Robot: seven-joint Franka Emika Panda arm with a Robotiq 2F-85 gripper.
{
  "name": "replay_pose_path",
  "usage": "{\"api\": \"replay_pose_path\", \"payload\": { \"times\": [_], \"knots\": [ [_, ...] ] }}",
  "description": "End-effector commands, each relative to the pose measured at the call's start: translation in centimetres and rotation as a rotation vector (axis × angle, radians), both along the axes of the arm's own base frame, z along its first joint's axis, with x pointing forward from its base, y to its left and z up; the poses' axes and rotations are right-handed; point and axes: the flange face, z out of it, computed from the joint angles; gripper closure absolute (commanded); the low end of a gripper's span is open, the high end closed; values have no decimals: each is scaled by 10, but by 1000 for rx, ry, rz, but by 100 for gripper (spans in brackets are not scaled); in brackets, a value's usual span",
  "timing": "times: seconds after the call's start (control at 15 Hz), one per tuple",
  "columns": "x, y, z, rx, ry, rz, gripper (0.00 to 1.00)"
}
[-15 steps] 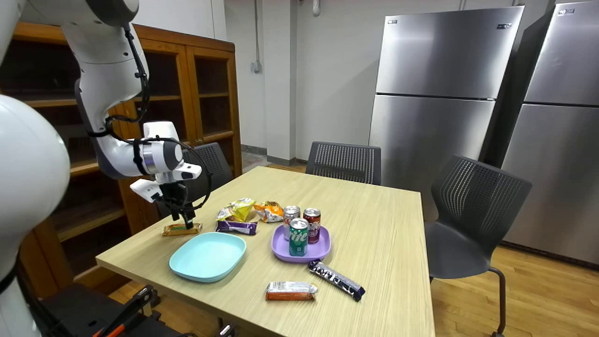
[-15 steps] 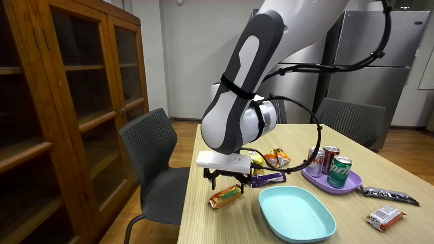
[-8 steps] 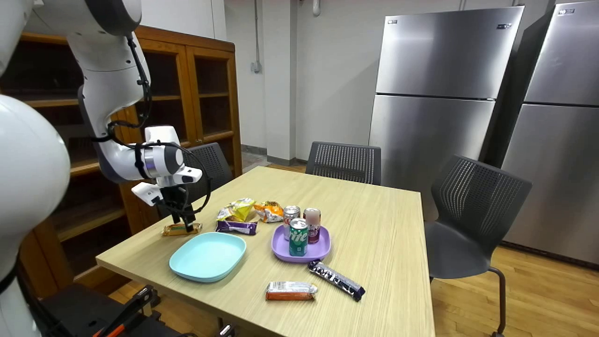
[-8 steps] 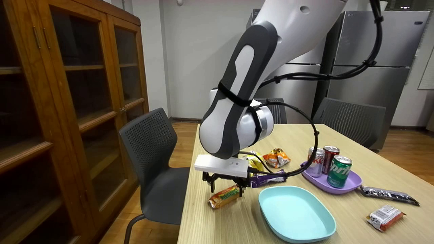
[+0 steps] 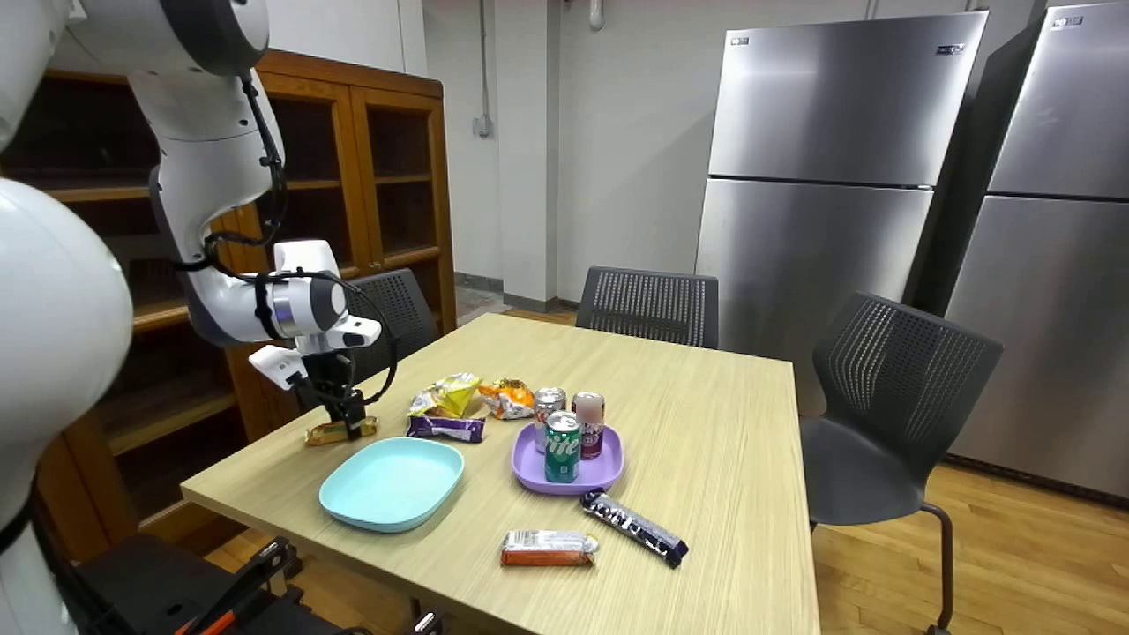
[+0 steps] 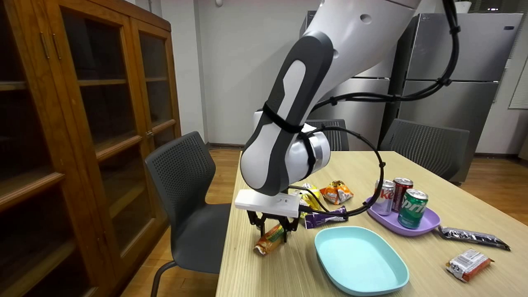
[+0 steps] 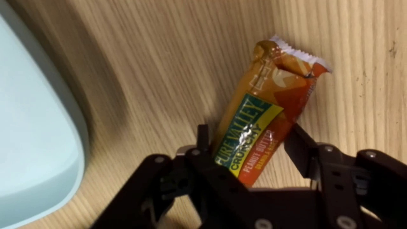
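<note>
Picking up the bar looks only part way done. The black two-fingered hand (image 7: 249, 140) is down low at the long orange and red granola bar in a shiny wrapper (image 7: 264, 105), so the reaching part seems finished. In the wrist view its fingers (image 7: 203, 138) stand apart with the bar between them, one on each side and very close to it. I cannot tell if they squeeze it, so a firm hold may be left to make. The bar looks to lie on the pale wooden counter (image 5: 688, 423), and no gap shows under it, so the lift is not done yet. A light blue rounded plastic dish (image 5: 391, 485) sits near it, to the right and a bit nearer in both exterior views; the bar is outside that dish. The hand is not on anything else. A shiny purple wrapped bar (image 5: 446, 429) lies to the right, with a yellow crinkly snack bag (image 5: 445, 392) and an orange crinkly snack bag (image 5: 506, 399) behind it. Further right, a purple rounded plastic dish (image 5: 529, 466) holds a silver metal can (image 6: 385, 202), a dark red metal can (image 6: 400, 194) and a green metal can (image 6: 412, 208). Nearer in an exterior view are a white and orange wrapped bar (image 5: 549, 551) and a dark blue and silver wrapped bar (image 5: 633, 526).
</note>
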Motion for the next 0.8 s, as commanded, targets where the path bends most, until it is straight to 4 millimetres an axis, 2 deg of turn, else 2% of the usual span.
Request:
{"api": "replay_pose_path", "payload": {
  "times": [0.0, 0.13, 0.47, 0.73],
  "knots": [
    [4, 9, 13, 20, -40, -14, 66],
    [5, 12, 27, 36, -77, -3, 81],
    [-2, 13, 65, 91, -158, 34, 83],
    [-21, -4, 88, 105, -184, 76, 83]
  ]
}}
